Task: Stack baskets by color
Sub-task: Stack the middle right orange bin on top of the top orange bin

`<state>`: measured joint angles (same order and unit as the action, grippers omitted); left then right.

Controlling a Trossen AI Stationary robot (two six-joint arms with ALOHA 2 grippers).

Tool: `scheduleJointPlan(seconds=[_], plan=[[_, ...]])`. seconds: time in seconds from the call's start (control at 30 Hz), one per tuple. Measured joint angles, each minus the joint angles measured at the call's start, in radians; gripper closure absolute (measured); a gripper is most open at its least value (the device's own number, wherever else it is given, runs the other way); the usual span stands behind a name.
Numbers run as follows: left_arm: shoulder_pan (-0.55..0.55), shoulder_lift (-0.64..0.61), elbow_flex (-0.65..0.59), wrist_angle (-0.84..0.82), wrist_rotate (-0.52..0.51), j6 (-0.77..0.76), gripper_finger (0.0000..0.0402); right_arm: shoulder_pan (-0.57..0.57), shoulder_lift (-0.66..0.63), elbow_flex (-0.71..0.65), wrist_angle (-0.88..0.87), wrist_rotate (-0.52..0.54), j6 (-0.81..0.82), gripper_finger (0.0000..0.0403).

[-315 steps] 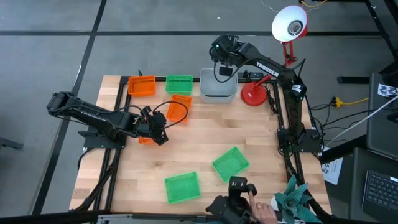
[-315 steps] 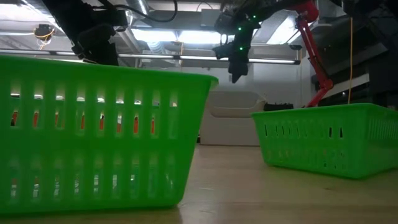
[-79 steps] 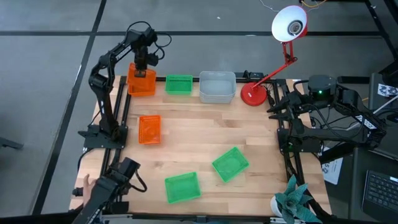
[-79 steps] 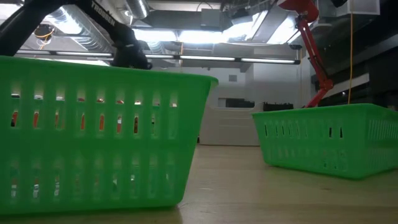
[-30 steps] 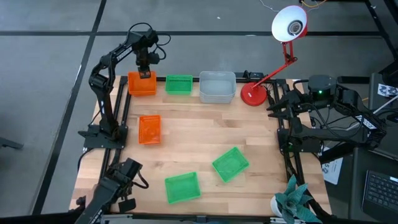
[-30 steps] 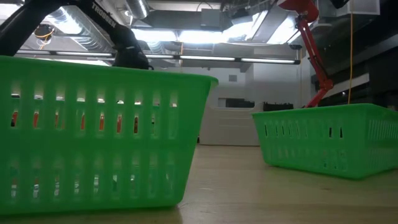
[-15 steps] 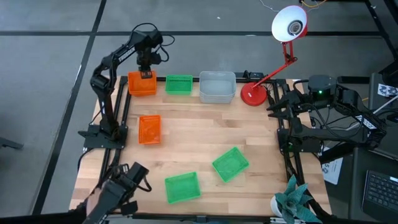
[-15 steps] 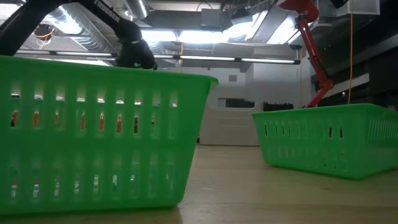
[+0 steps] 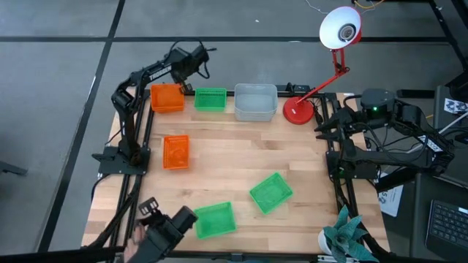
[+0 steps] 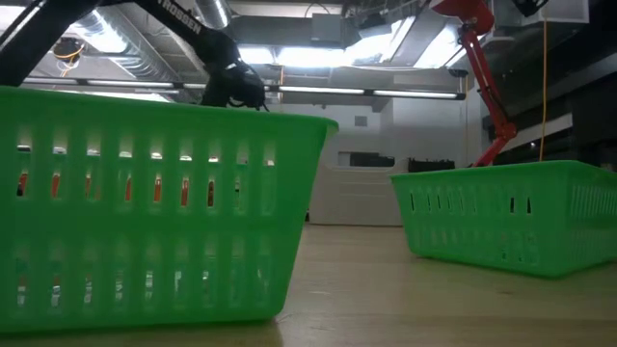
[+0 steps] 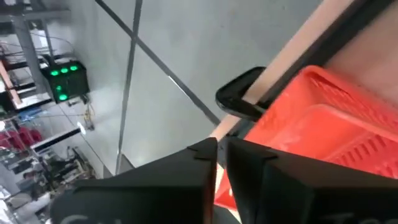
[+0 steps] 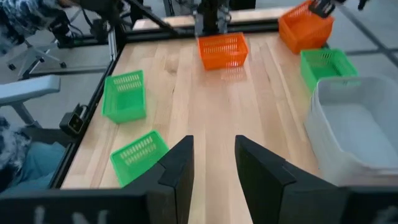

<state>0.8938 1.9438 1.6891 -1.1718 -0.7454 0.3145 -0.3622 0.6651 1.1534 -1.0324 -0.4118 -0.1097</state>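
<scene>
The left claw (image 9: 196,57) hangs past the table's (image 9: 234,168) far edge, fingers nearly together, holding nothing — beside the orange stack (image 9: 167,97). One orange basket (image 9: 175,152) and three green baskets (image 9: 210,99) (image 9: 215,219) (image 9: 270,192) lie apart; the grey bins (image 9: 256,101) sit nested. The right claw (image 12: 213,163) waits released over the table's right side. "TROSSEN" marks the arm.

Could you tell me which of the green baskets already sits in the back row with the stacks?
The green basket between the orange stack and the grey-white bin; the other two green ones lie loose near the front edge.
</scene>
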Motion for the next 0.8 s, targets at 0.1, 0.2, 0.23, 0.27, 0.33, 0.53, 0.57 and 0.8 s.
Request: scheduleJointPlan(seconds=[0.1, 0.2, 0.23, 0.27, 0.33, 0.53, 0.57, 0.8], plan=[[-0.015, -0.014, -0.002, -0.097, 0.015, -0.089, 0.0398, 0.000, 0.000, 0.000, -0.021, 0.000, 0.000, 0.0286], [-0.035, -0.066, -0.003, -0.193, 0.034, -0.189, 0.0398, 0.000, 0.000, 0.000, -0.027, 0.000, 0.000, 0.0286], [-0.040, -0.091, -0.014, -0.213, 0.032, -0.220, 0.0399, 0.000, 0.000, 0.000, -0.027, 0.000, 0.000, 0.0286], [-0.042, -0.124, -0.039, -0.222, 0.032, -0.244, 0.0400, 0.000, 0.000, 0.000, -0.027, 0.000, 0.000, 0.0286], [-0.044, -0.216, -0.118, -0.200, 0.035, -0.280, 0.0400, 0.000, 0.000, 0.000, -0.027, 0.000, 0.000, 0.0286], [-0.028, -0.464, -0.485, 0.284, 0.034, -0.118, 0.0401, 0.000, 0.000, 0.000, -0.026, 0.000, -0.017, 0.0286], [-0.023, -0.480, -0.537, 0.375, 0.032, -0.068, 0.0401, 0.000, 0.000, 0.000, -0.026, 0.000, -0.027, 0.0286], [0.013, -0.451, -0.711, 0.662, -0.090, 0.008, 0.0401, 0.000, 0.000, 0.000, -0.023, 0.000, -0.021, 0.0286]])
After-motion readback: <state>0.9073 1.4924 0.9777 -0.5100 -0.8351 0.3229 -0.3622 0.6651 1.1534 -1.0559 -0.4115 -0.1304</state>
